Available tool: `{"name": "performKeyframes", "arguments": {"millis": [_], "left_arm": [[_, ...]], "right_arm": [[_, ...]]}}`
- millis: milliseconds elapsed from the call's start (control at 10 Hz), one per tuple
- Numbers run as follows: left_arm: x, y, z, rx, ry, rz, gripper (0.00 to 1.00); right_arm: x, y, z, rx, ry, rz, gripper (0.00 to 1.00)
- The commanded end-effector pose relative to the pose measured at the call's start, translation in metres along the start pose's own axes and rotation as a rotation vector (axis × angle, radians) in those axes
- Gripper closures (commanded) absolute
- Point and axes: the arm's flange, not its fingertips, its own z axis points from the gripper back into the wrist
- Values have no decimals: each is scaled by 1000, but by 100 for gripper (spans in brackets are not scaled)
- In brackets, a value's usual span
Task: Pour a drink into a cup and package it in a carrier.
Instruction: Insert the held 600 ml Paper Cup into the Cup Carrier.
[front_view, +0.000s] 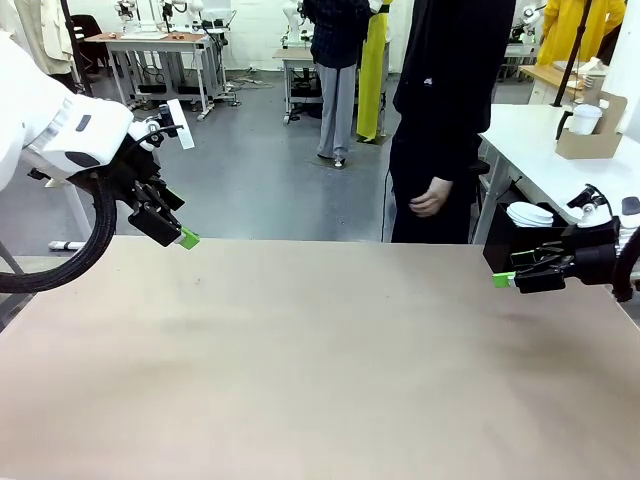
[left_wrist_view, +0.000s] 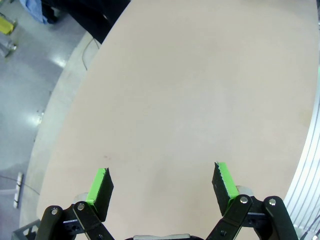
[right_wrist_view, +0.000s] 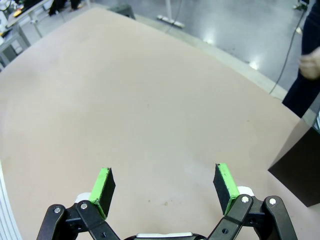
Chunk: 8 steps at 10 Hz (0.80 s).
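Robotics lab: background workbenches (front_view: 150, 45) with arms

You see a beige table (front_view: 300, 370) before you, with a black box (front_view: 520, 240) of white lids (front_view: 530, 213) at its far right corner and a person in black (front_view: 445, 110) standing behind it.

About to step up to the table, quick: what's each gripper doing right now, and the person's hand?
Left gripper: open, holding nothing, above the table.
Right gripper: open, holding nothing.
Person's hand: hanging at their side, empty.
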Motion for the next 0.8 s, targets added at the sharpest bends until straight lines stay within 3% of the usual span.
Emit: {"name": "performKeyframes", "arguments": {"millis": [0, 700], "left_arm": [[-1, -1, 1, 4, -3, 12, 0], [-1, -1, 1, 4, -3, 12, 0]], "right_arm": [[1, -1, 2, -13, -1, 8, 0], [1, -1, 2, -13, -1, 8, 0]]}}
